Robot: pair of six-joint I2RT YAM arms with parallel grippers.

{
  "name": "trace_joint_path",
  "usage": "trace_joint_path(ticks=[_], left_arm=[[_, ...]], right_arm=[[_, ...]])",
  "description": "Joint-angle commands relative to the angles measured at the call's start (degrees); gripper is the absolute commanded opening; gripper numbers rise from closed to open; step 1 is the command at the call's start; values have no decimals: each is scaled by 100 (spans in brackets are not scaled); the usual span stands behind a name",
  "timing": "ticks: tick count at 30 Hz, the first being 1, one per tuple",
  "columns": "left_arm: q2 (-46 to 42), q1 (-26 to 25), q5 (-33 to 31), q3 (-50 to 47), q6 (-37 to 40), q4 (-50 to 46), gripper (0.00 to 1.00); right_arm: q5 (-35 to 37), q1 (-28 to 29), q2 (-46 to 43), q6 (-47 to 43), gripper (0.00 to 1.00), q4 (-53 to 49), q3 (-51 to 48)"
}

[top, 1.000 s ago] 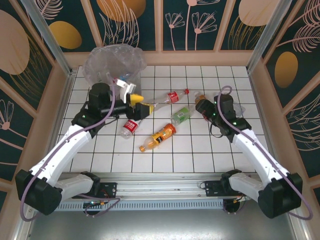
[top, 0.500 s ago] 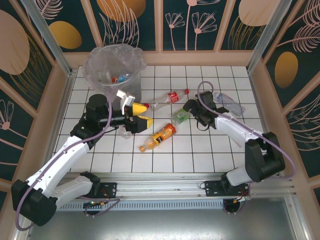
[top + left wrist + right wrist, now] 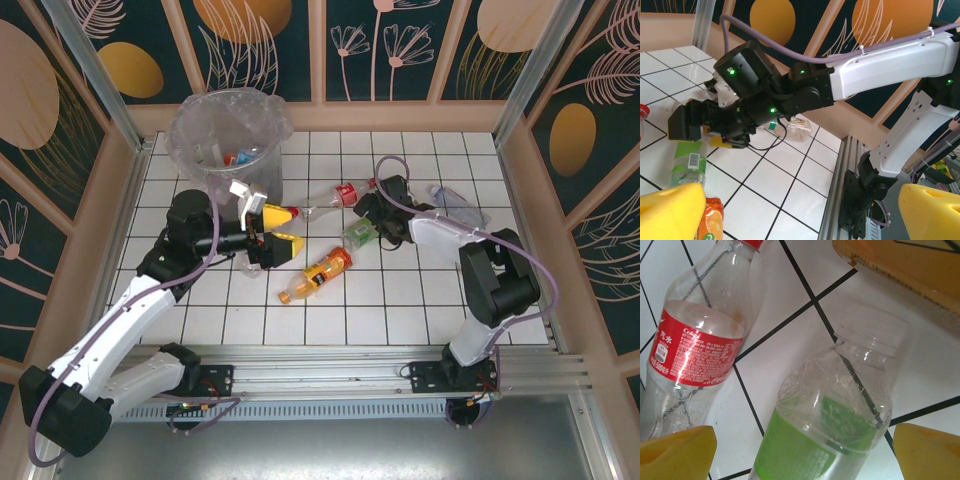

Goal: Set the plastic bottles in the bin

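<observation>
The bin (image 3: 228,130), a grey bucket lined with clear plastic, stands at the far left with some plastic bottles (image 3: 236,157) inside. On the tiles lie a red-label bottle (image 3: 336,195), a green-label bottle (image 3: 360,233), an orange bottle (image 3: 318,272) and a clear bottle (image 3: 456,204). My right gripper (image 3: 364,220) is open over the green-label bottle (image 3: 825,440); its yellow fingers (image 3: 677,452) straddle the bottle without touching it, beside the red-label bottle (image 3: 695,350). My left gripper (image 3: 276,230) is open and empty, just left of these bottles.
In the left wrist view, the open left gripper (image 3: 800,215) faces the right arm (image 3: 790,95), with the green-label bottle (image 3: 687,162) and orange bottle (image 3: 711,220) at left. Wooden walls (image 3: 520,190) enclose the table; the metal rail (image 3: 330,365) runs along its near edge.
The right arm swung left from the table's right side to the green-label bottle, jaws spreading wider. The left arm drew back from the bin toward the table's middle.
</observation>
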Motion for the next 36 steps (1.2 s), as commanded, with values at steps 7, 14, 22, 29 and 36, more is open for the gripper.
trace_joint_path(ticks=[7,14,22,29,36], left_arm=[[-109,-31,46,-6,155,107,98],[-129,-33,33,-15,158,107,99],[-166,-33,107,-20,145,142,98],[-60,-33,77,-6,109,110,99],[101,-33,75,-41,-60,253,99]], right_arm=[[101,74,521,197,86,247,283],[216,107,711,149,78,268,339],[330,158,656,-101,67,388,349],[473,186,245,-636,61,516,125],[339,193,-755,-1497,61,1099,-502]])
